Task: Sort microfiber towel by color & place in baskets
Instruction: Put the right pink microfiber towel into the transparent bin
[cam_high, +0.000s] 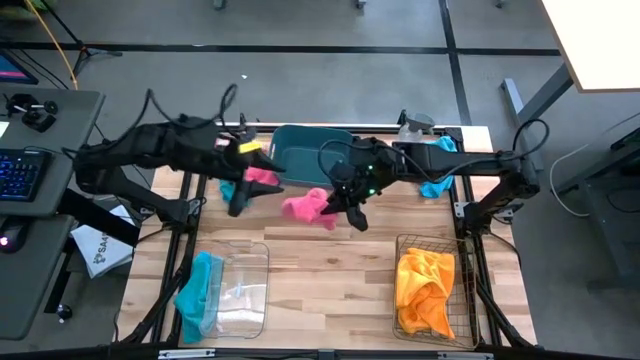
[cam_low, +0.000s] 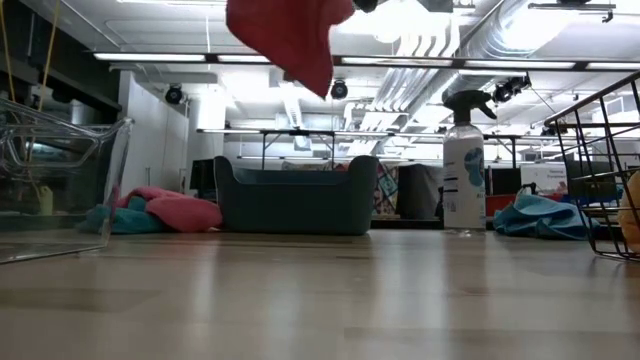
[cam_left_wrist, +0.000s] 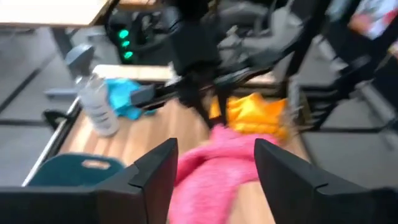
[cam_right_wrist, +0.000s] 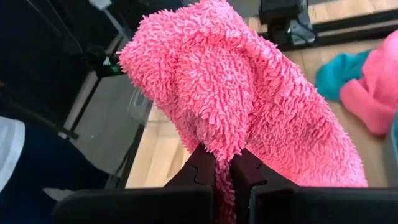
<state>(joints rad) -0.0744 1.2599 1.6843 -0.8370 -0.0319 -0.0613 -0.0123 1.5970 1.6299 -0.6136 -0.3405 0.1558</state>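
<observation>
R gripper jaws clamped on pink towel (lifted), L gripper jaws wide

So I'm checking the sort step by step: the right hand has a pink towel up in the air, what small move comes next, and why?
Probably carry it toward the teal tub. The right hand is shut on the pink towel, lifted clear of the table, while the clear bin holds a teal towel and the wire basket an orange towel.

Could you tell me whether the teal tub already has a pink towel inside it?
No, in the high view the teal tub looks empty, while the right gripper holds a pink towel above the table.
</observation>
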